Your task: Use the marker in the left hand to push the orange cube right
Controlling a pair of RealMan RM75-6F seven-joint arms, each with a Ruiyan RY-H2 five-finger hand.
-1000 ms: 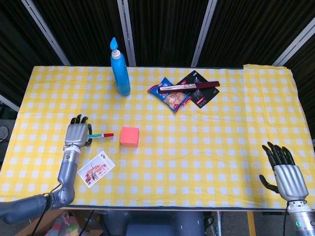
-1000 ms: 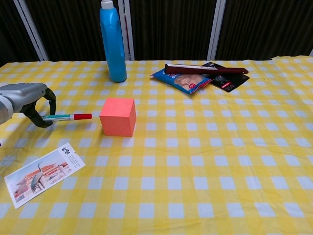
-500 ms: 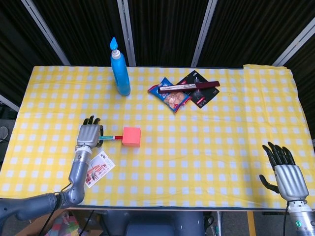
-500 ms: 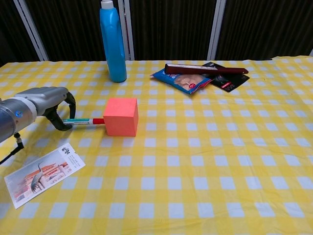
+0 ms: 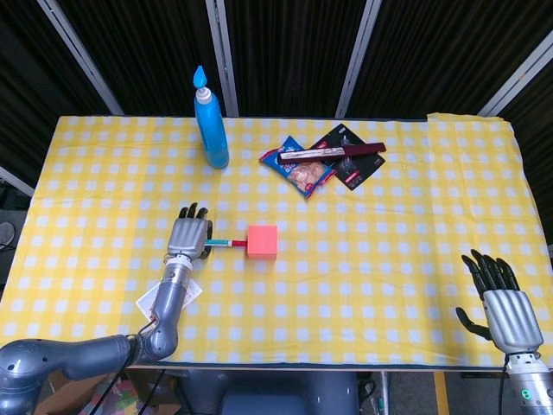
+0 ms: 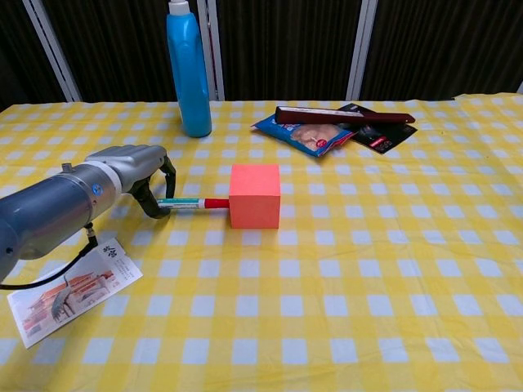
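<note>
The marker (image 6: 189, 203) is gripped in the left hand (image 6: 140, 163), whose fingers are curled around its teal barrel. The marker is held level, just above the yellow checked tablecloth (image 6: 368, 261), and its red cap end is pressed against the near-left face of the orange cube (image 6: 255, 195). The cube is thus found directly to the right of the left hand, one marker's length away, resting flat on the cloth. In the head view the same line is seen: left hand (image 5: 189, 236), marker (image 5: 226, 244), cube (image 5: 262, 242), set in a row from left to right.

A printed card (image 6: 72, 289) with a red building on it is lain nearer the table's front edge than the left hand, partly covered by the forearm. Well beyond the hand, toward the far edge, a blue bottle (image 6: 188, 67) is stood upright. Farther right of that, beyond the cube, a snack packet (image 6: 306, 135) is lain with a dark red box (image 6: 343, 115) across it and a black packet (image 6: 380, 135) beside it.

The right hand (image 5: 501, 303) is seen only in the head view, well apart from the cube at the table's near right corner, with its fingers spread and nothing held.
</note>
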